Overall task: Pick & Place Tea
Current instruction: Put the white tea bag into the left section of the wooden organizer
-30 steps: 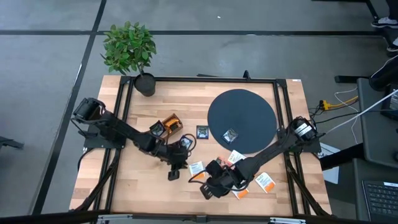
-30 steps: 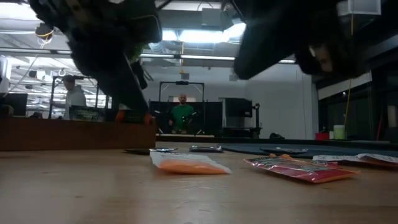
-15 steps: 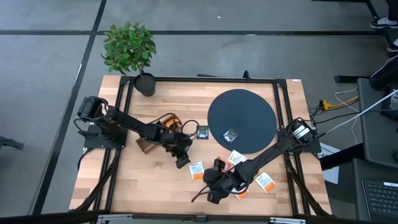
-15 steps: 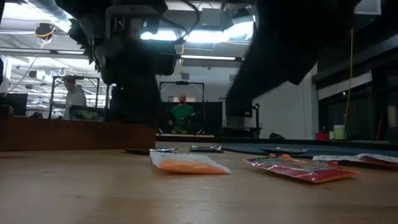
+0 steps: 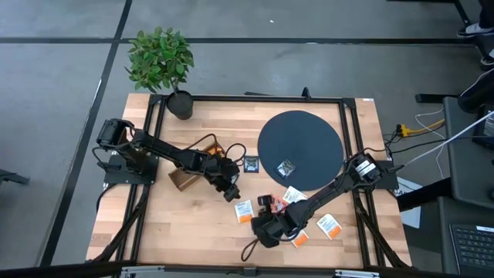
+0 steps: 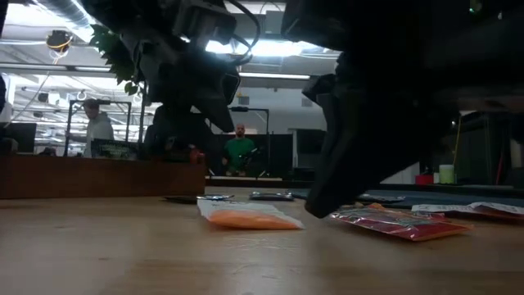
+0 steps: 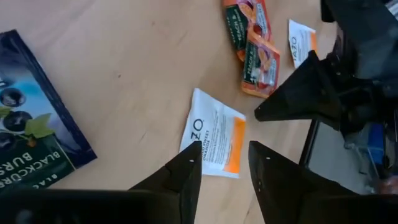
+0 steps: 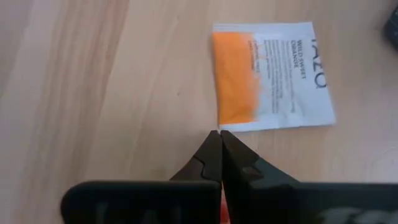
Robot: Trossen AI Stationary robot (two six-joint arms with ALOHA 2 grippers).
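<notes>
A white tea sachet with an orange band lies flat on the wooden table. My left gripper hangs open just to its far left, and the sachet shows past the two fingers. My right gripper is shut, its tips low over the table at the edge of this same sachet. Two red-orange sachets and another white one lie beyond it. A dark blue sachet lies nearer the left arm. My right gripper's shut fingertips stand right at the orange-banded edge of the white sachet, slanting down from the table's near right. Whether they touch the sachet or the table, I cannot tell. My left gripper touches nothing.
The large dark round disc lies at the far right with one sachet on it. The brown wooden box shows beside the left arm. More sachets lie near the front right. A potted plant stands at the far left corner.
My right gripper has come down toward the table by the white-and-orange sachet and has rolled about its own axis. My left gripper has swung away from the near edge, toward the table's far right, and has rolled too, uncovering part of the wooden box.
</notes>
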